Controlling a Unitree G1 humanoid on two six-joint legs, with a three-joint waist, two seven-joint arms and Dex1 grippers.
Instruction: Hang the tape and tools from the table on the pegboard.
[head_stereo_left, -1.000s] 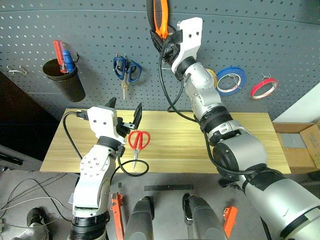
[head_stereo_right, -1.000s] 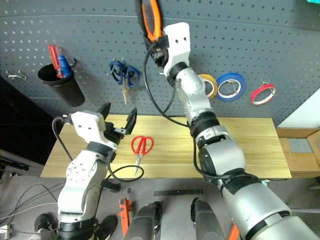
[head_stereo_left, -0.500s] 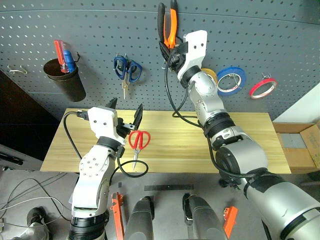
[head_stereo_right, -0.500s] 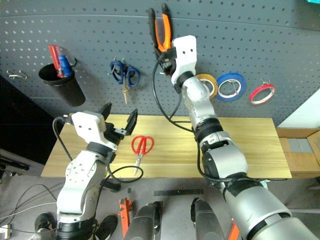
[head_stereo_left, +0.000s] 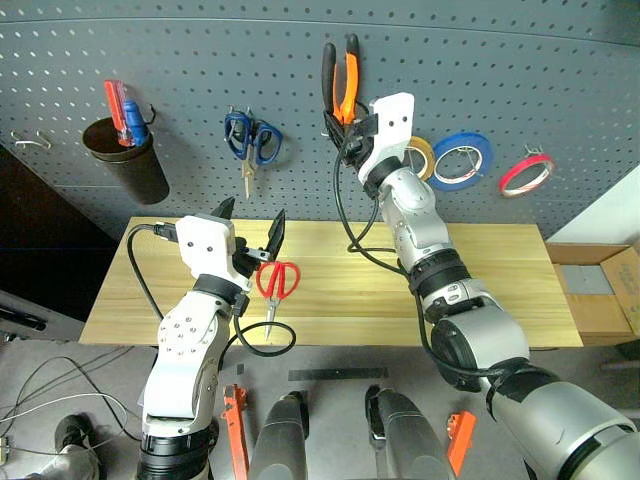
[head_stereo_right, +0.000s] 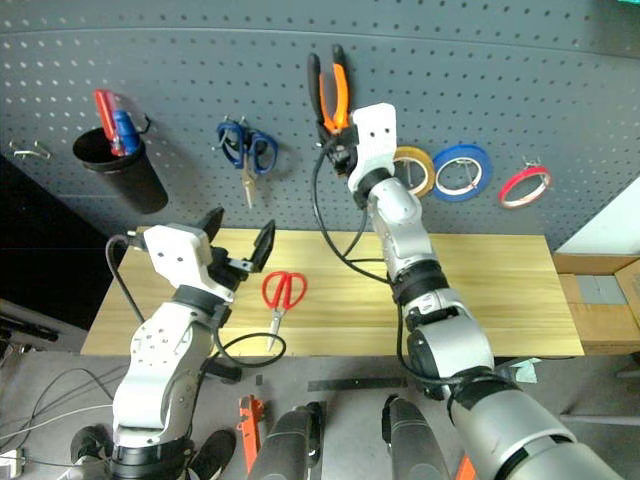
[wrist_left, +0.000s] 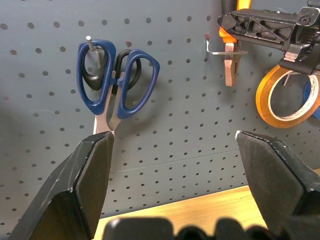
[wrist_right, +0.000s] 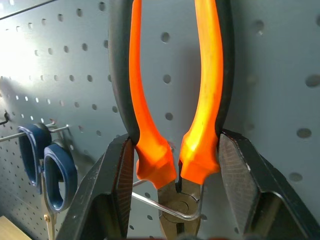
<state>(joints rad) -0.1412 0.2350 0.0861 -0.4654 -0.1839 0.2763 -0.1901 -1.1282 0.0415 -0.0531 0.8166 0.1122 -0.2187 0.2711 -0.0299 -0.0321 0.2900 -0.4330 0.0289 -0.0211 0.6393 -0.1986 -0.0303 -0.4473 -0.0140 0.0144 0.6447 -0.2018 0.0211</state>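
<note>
The pliers (wrist_right: 175, 100) are being pinched by the right gripper (wrist_right: 175, 165) at the pegboard (head_stereo_left: 560, 80); the left gripper (head_stereo_left: 252, 222) is being held spread.

Right arm stretched up and forward toward the pegboard (head_stereo_left: 520, 70), right gripper (head_stereo_left: 345, 128) at the pliers (head_stereo_left: 340, 75), fingers either side of the handles just above the joint, touching or nearly so. Left arm bent, forearm raised over the bench's (head_stereo_left: 500, 300) near-left part, left gripper (head_stereo_left: 250, 228) pointing forward and slightly up, fingers spread wide, nothing between them.
</note>
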